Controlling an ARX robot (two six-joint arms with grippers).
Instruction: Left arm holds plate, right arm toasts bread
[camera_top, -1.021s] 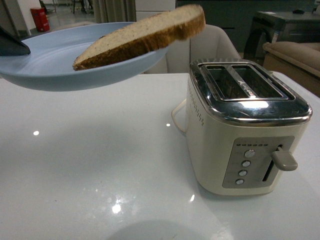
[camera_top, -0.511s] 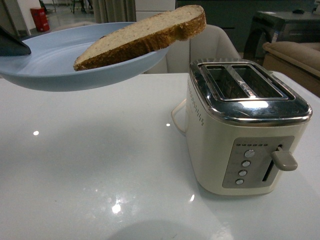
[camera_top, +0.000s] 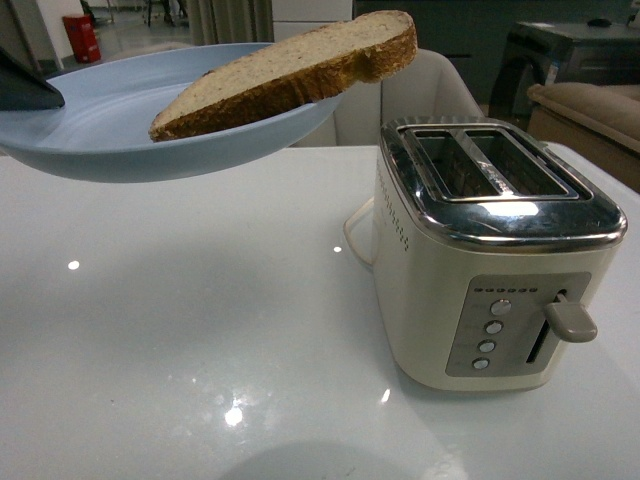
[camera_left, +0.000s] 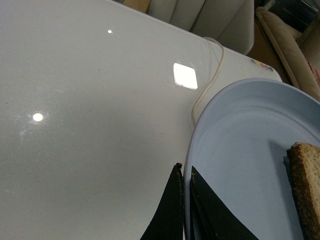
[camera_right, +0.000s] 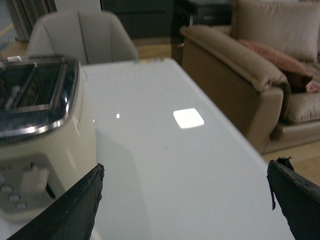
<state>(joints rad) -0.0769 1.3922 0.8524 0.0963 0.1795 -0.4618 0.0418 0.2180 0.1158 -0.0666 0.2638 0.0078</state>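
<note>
The pale blue plate (camera_top: 90, 110) hangs in the air at the upper left of the front view, above the white table. My left gripper (camera_left: 184, 172) is shut on its rim, one thin black finger under and one over the plate (camera_left: 240, 150). The bread (camera_top: 290, 72) lies slanted across the plate, its rounded end sticking out past the rim toward the toaster; its crust edge (camera_left: 306, 185) shows in the left wrist view. My right gripper (camera_right: 185, 172) is open, nothing between its fingers, over the table beside the toaster (camera_right: 35, 125).
A cream and chrome toaster (camera_top: 490, 250) with two top slots stands at the right of the table, lever (camera_top: 568, 320) up, cord (camera_top: 352, 235) trailing behind. A pale chair (camera_top: 420, 95) stands behind the table and a brown sofa (camera_right: 260, 65) to the right.
The bread's rounded end has shifted slightly right toward the toaster. The plate and toaster stay where they were.
</note>
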